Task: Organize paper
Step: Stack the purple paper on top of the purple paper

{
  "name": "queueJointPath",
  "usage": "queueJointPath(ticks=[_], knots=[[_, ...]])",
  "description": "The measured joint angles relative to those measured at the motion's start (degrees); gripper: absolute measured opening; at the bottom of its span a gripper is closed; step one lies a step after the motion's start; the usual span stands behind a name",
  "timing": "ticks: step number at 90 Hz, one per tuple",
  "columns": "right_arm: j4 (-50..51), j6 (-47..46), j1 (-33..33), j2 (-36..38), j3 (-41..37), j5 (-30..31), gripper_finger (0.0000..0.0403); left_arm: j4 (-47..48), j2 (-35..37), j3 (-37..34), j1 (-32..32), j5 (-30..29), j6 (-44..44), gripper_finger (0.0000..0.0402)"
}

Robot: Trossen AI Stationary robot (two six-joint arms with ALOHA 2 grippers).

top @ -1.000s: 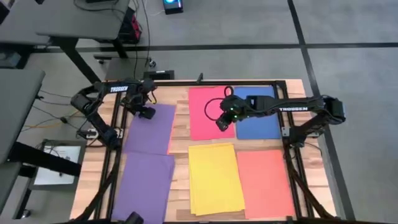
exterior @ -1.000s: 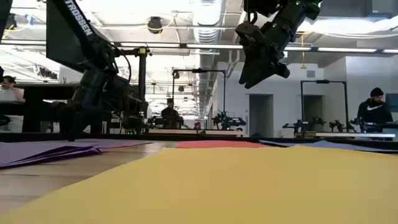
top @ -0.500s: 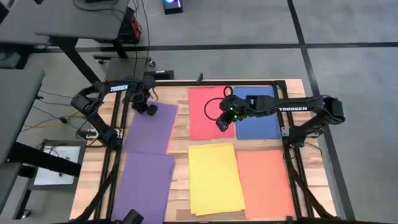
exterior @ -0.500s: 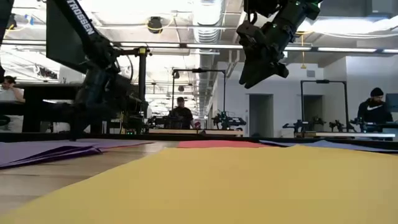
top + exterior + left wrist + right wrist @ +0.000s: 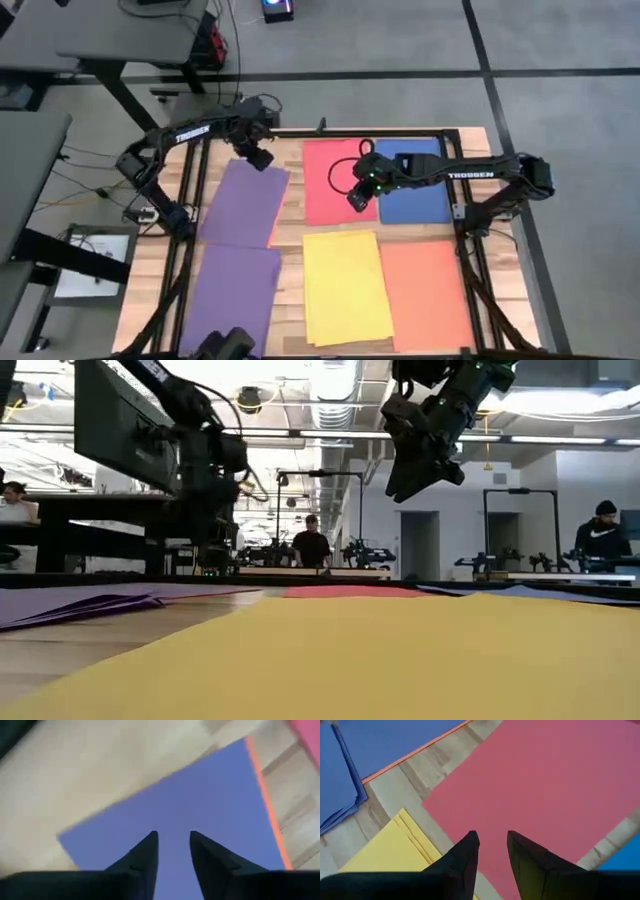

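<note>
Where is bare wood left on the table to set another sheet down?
Little bare wood remains: a strip between the upper purple sheet and the red sheet, and a narrow band between the red sheet and the yellow stack. The right half is crowded: blue and orange sheets nearly touch their neighbours.

a wooden slatted table (image 5: 290,210) carries sheets of coloured paper lying flat. a purple sheet (image 5: 245,203) lies toward the far left corner, with an orange edge showing under its right side, and another purple stack (image 5: 232,297) lies at the near left corner. a red sheet (image 5: 333,182) and a blue sheet (image 5: 415,190) lie side by side along the far edge. nearer, a yellow stack (image 5: 345,285) sits in the middle and an orange sheet (image 5: 424,290) toward the near right corner.
</note>
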State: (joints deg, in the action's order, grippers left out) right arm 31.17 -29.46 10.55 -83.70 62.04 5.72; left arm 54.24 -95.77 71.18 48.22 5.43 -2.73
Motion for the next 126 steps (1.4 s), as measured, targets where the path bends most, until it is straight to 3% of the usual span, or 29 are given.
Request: queueJointPath(ticks=[15,23,34,41,60,82,94,110,126], knots=[[0.03,-0.07,-0.04,0.00,0.00,-0.15,0.0098,-0.05,-7.71,5.67,-2.39,-2.01,-11.79,0.0153],[0.07,-0.48,0.00,0.00,0.00,-0.42,0.0098,-0.26,-11.70,7.94,-3.74,-5.59,-19.54,0.0160],[0.14,-0.50,-0.04,0.00,0.00,-0.50,0.0098,0.00,-15.77,8.82,-5.15,-6.09,-26.66,0.0161],[0.20,-0.50,0.00,0.00,0.00,-0.54,0.0098,0.37,-16.86,8.87,-5.59,-3.43,-28.46,0.0161],[0.29,-0.54,0.26,0.00,0.00,-0.66,0.0098,-0.70,-20.21,9.09,-6.27,-3.19,-29.63,0.0162],[0.67,-0.52,0.90,0.00,0.00,-0.87,0.0098,0.25,-24.23,9.35,-6.53,-6.97,-27.41,0.0160],[1.90,-0.52,0.85,0.00,0.00,-0.87,0.0098,-0.75,-24.35,9.28,-6.83,-8.34,-26.07,0.0123],[2.02,-0.48,0.89,0.01,0.00,-0.85,0.0098,-1.89,-24.35,9.15,-7.79,-11.18,-26.67,0.0017],[2.03,-0.04,0.85,0.02,0.00,-0.85,0.0098,-0.01,-23.10,10.38,-8.94,-11.94,-25.53,0.0001]])
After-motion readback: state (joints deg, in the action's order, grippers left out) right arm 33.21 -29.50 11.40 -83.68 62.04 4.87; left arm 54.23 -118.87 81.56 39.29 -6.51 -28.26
